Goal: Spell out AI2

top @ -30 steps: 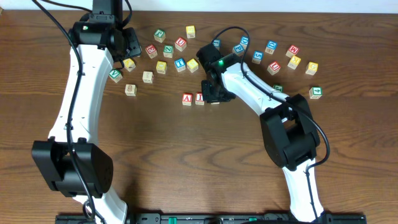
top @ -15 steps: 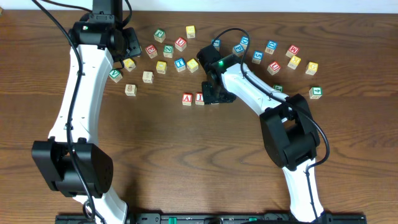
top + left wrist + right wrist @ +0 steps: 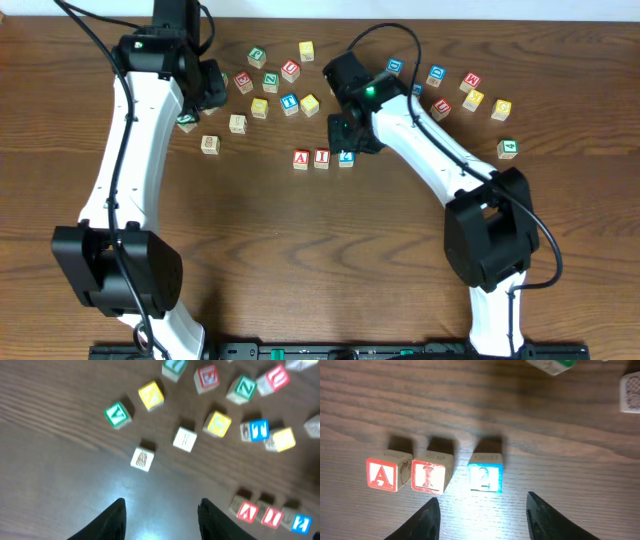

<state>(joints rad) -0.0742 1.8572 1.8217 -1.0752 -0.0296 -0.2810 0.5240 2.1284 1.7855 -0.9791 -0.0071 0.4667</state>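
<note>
Your right claw stands open, with a wide gap between its two fingers. It holds nothing and touches nothing. In the right wrist view it hangs over the bare tabletop, just beside the row of blocks and in line with the 2 block.

Your left claw is also open, about the same width, and it is empty. Under it you see blocks on the wood. The nearest thing is a plain block, which lies apart from the fingers.

The right arm rises from its base at the near right edge, leans to the left and far side, and bends down at the wrist above the row. The left arm reaches almost straight along the left side toward the far edge, and its wrist is over the left group of loose blocks.

The row has three blocks and it lies near the middle of the tabletop. From left to right they are the A block in red, the I block in red, and the 2 block in blue. A and I have a small gap between them, and there is a small gap before the 2. All three lie flat with the characters facing up.

There are two arms and two claws. The loose blocks behind the row are more than a dozen. The exact number I cannot tell, because the arms cover some of them. Two of them show plain faces.
</note>
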